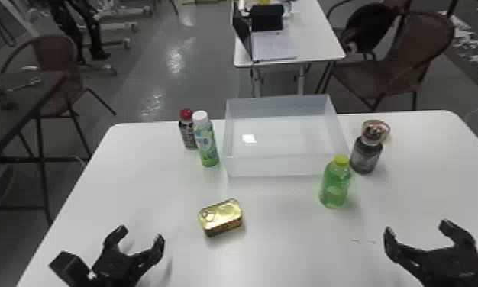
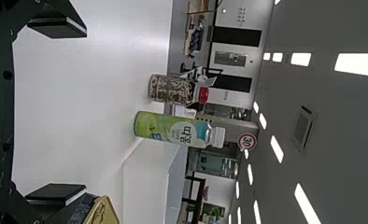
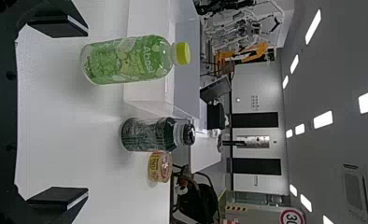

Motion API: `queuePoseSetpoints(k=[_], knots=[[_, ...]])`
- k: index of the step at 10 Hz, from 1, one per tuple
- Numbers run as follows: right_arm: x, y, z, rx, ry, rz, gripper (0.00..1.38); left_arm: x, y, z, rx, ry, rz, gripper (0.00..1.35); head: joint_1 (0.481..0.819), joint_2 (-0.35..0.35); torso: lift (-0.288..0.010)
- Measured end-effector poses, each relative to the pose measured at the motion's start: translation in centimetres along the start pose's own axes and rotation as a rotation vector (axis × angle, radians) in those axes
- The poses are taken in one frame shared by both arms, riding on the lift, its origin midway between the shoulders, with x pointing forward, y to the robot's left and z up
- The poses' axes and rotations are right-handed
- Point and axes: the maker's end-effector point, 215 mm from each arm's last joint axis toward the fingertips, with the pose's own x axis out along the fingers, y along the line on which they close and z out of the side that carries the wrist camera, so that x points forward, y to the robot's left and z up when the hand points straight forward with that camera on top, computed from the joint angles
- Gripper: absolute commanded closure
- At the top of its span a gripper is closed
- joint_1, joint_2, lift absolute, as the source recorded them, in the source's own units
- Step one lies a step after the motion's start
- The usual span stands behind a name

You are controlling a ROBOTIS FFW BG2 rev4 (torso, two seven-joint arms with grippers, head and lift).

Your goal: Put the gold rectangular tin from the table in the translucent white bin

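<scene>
Honestly, we're sitting at zero: the gold tin [image 1: 222,216] is lying on the counter [image 1: 280,248] outside the bin [image 1: 276,166], our left tool [image 1: 141,234] and right tool [image 1: 417,228] are hanging wide and empty, and grab, carry, drop are all waiting.

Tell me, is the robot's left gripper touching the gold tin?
Apart. The head view shows it: a stretch of white table is visible between the left gripper and the gold tin.
</scene>
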Motion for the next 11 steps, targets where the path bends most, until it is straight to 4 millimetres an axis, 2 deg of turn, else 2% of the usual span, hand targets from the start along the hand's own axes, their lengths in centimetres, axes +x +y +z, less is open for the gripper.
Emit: queuePoseSetpoints(k=[6, 8, 11], knots=[[0.0, 0.1, -0.2, 0.005, 0.002, -0.001, 0.09, 0.4, -0.6, -0.1, -0.009, -0.002, -0.015, 0.12, 0.695, 0.133, -0.087], [0.0, 0.1, -0.1, 0.006, 0.001, -0.001, 0.09, 0.6, -1.7, -0.9, -0.005, 0.020, -0.060, 0.12, 0.695, 0.121, -0.087], [0.1, 0.1, 0.0, 0.007, -0.001, -0.001, 0.09, 1.8, -4.6, -2.3, 0.039, 0.085, -0.198, 0.13, 0.695, 0.078, -0.087]])
